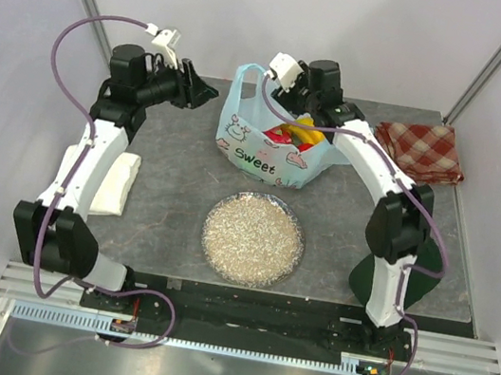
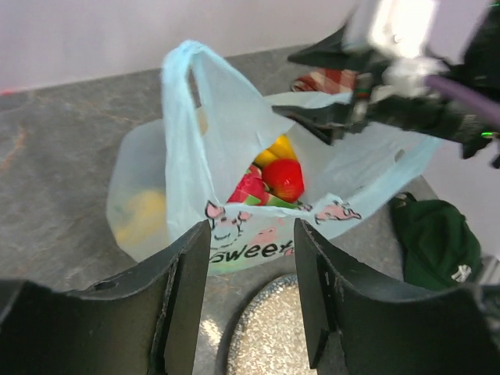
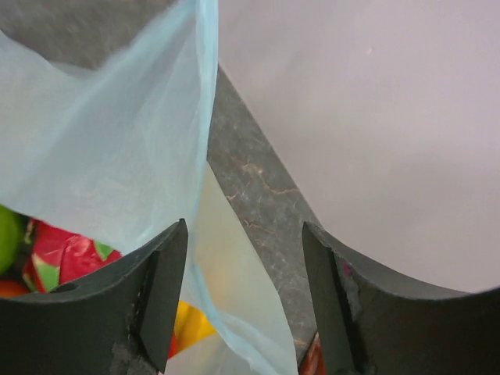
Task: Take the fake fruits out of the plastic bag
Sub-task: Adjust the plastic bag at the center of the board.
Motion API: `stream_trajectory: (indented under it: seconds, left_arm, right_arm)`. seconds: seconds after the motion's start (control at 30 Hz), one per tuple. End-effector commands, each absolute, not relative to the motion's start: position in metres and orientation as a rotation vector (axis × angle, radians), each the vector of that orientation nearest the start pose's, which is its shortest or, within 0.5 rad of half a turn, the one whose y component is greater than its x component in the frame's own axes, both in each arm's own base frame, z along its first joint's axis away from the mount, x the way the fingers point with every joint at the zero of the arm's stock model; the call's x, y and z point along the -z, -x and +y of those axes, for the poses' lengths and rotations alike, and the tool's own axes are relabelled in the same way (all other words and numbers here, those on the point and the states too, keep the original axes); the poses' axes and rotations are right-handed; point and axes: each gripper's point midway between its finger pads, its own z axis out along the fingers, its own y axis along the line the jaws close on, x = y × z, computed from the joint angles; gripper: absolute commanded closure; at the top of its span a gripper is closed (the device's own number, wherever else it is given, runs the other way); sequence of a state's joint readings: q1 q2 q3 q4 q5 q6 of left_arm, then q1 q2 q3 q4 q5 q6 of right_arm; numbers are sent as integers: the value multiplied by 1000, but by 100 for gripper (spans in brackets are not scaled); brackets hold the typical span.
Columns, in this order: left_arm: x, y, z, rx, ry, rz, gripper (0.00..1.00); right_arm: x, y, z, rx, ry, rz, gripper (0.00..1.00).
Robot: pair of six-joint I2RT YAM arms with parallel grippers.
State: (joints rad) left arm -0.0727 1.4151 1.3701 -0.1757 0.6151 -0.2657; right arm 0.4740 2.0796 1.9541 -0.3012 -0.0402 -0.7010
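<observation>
plastic bag (image 1: 266,152): light blue, see-through, pink piggy pictures, dark letters | fake fruits (image 2: 280,180): red, yellow, pink, a bit of green | cloth (image 1: 422,149): red and cream checks | plate (image 1: 253,238): silver, sparkly | table (image 1: 161,202): dark grey, blotchy | cap (image 2: 437,242): dark green, small white mark

The left arm (image 1: 91,161) and the right arm (image 1: 370,164) look alike: smooth white shells run between chunky black joint housings. A thin purple cable (image 2: 461,87) runs along each arm, and a small white camera block (image 1: 167,39) is mounted at each wrist. The left gripper (image 2: 251,234) and the right gripper (image 3: 244,234) have broad matte-black fingers (image 2: 183,305) with flat inner faces, curved outer backs and pale scuffing along the edges.
</observation>
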Motion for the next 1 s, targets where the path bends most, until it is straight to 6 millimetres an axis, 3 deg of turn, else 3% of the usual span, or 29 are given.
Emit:
stream_trajectory:
  seconds: [0.0, 0.03, 0.1, 0.17, 0.2, 0.23, 0.27, 0.3, 0.33, 0.37, 0.4, 0.43, 0.5, 0.6, 0.77, 0.93, 0.97]
  left_arm:
    - [-346, -424, -157, 923, -304, 1773, 45]
    - [-348, -425, -157, 919, -305, 1769, 46]
    - [-346, -428, -156, 908, -298, 1771, 46]
    - [-349, -429, -155, 902, -295, 1765, 46]
    - [-349, -429, -155, 904, -293, 1765, 46]
    - [-348, -429, -155, 904, -290, 1767, 46]
    - [-349, -428, -155, 905, -289, 1763, 46]
    - [-349, -428, -155, 907, -287, 1762, 46]
    - [-348, -427, -155, 909, -287, 1765, 46]
    - [-349, -426, -155, 908, -291, 1763, 46]
    - [-349, -425, -155, 901, -294, 1761, 46]
    - [-350, -422, -154, 895, -299, 1757, 46]
    - [-349, -420, -152, 878, -301, 1759, 46]
    - [-349, -415, -150, 862, -310, 1754, 46]
    - [-343, -410, -149, 853, -309, 1763, 46]
    - [-338, -408, -149, 860, -303, 1773, 46]
    - [-340, -406, -148, 854, -311, 1768, 46]
  right_arm:
    - [-309, -516, 271, 11, 1056, 1521, 32]
    - [-326, -501, 269, -13, 1076, 1485, 35]
    - [-322, -482, 270, -60, 1147, 1486, 47]
    - [-309, -463, 269, -107, 1233, 1526, 61]
    - [-302, -460, 268, -111, 1258, 1544, 65]
    - [-281, -460, 267, -122, 1298, 1597, 69]
    - [-271, -461, 267, -125, 1322, 1617, 80]
    - [-274, -465, 270, -135, 1326, 1619, 85]
    - [-244, -464, 271, -176, 1372, 1704, 90]
    - [-237, -460, 277, -243, 1401, 1718, 90]
    - [-243, -462, 280, -266, 1406, 1718, 91]
    - [-216, -454, 279, -314, 1453, 1805, 94]
    - [-201, -447, 277, -343, 1484, 1857, 97]
    - [-180, -450, 267, -284, 1510, 1911, 100]
    - [-160, -455, 247, -202, 1537, 1976, 100]
    - [-123, -484, 229, -18, 1536, 2067, 100]
    - [-131, -497, 230, 3, 1500, 2050, 98]
